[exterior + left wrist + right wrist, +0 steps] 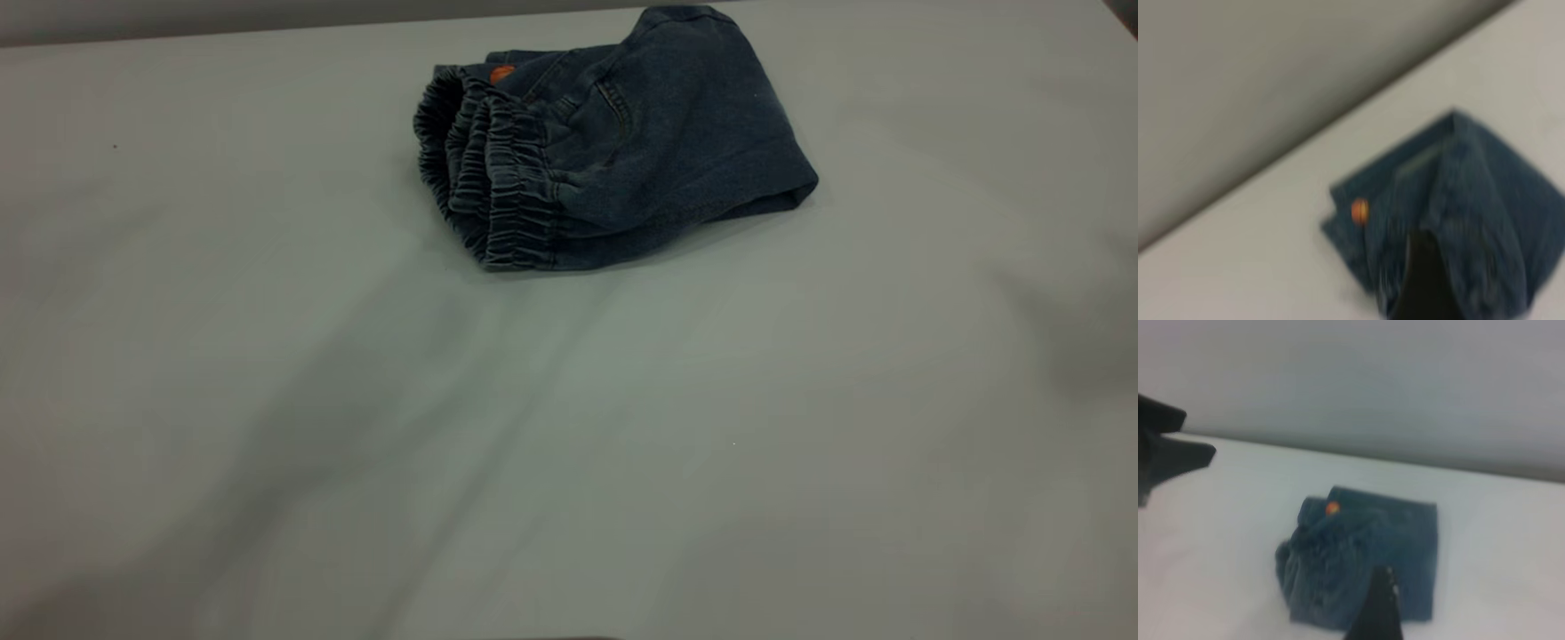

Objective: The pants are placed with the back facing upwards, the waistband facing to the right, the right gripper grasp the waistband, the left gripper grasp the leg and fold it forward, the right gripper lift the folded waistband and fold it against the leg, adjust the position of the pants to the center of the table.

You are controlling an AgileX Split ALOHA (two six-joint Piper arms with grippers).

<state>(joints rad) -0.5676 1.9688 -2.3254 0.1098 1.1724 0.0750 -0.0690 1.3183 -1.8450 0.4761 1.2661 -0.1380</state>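
Hovering above folded pants [622, 133], left end effector [1425, 280], touching nothing

Faded blue denim pants [622, 133], white table [356, 444]

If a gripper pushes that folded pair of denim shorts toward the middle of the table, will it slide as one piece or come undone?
The pants look soft and floppy, so a push would probably bunch them rather than slide them cleanly. The ruched waistband lies in loose stacked layers that may splay open. The smooth table suggests little grip, which should help sliding.
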